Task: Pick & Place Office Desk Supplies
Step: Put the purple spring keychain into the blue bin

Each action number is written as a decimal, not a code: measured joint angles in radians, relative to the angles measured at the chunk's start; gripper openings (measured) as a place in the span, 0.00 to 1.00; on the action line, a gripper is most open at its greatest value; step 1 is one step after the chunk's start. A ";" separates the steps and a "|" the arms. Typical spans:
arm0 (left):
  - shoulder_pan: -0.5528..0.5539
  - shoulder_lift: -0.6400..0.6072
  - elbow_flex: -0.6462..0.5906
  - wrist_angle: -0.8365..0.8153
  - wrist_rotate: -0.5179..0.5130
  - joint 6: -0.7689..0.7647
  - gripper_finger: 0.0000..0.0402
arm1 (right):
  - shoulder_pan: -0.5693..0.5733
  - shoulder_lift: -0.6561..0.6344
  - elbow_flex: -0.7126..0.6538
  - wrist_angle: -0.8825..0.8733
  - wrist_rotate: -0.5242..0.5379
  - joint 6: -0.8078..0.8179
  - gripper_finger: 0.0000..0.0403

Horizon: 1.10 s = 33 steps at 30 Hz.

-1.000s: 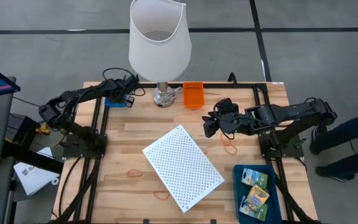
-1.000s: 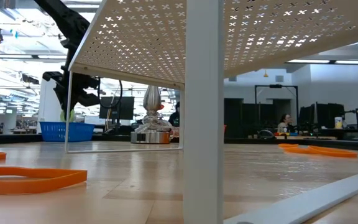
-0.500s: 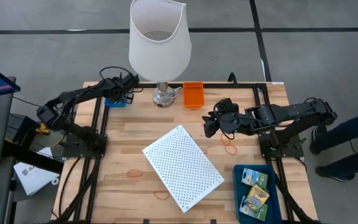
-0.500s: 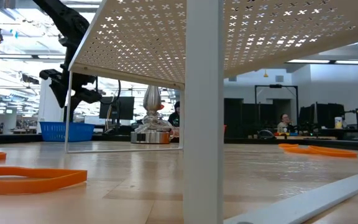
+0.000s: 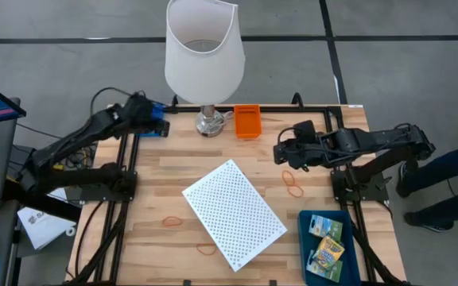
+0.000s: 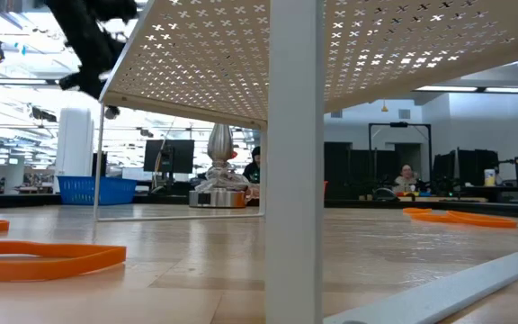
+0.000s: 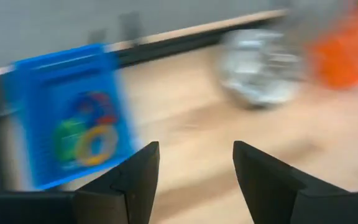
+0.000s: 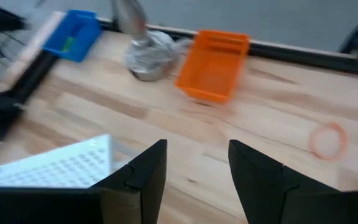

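— Left gripper (image 5: 159, 125)?
— Fingers apart, empty, beside blue bin (image 5: 151, 127) at far left; coloured rings (image 7: 82, 140) inside (blurred).
— Right gripper (image 5: 280, 152)?
— Parted too, grasping nothing, hovering right of centre, just far of two orange bands (image 5: 293, 183).
— Other supplies?
— Boxes (image 5: 326, 241) in near-right tray (image 5: 305, 238); more bands (image 5: 172, 222) near left of perforated panel (image 5: 234, 213).

A blue basket (image 7: 67, 115) holds green, orange and blue rings (image 7: 86, 140). The orange bin (image 8: 214, 66) is plain (slatted sides), the white panel (image 5: 234, 213) dotted with holes.
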<state>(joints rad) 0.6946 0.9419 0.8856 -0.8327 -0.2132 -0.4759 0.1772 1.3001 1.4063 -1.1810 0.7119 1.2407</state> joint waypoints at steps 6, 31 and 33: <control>-0.160 -0.156 -0.028 0.052 0.149 -0.026 0.50 | -0.058 -0.005 -0.027 -0.177 -0.109 0.199 0.42; -0.557 -0.072 -0.036 0.617 0.029 -0.207 0.50 | -0.356 0.242 -0.332 0.443 -0.700 -0.092 0.45; -0.565 -0.044 -0.038 0.653 0.031 -0.244 0.50 | -0.363 0.283 -0.332 0.498 -0.705 -0.093 0.44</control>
<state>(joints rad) 0.1296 0.8980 0.8476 -0.1799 -0.1821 -0.7197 -0.1856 1.5833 1.0747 -0.6834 0.0074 1.1481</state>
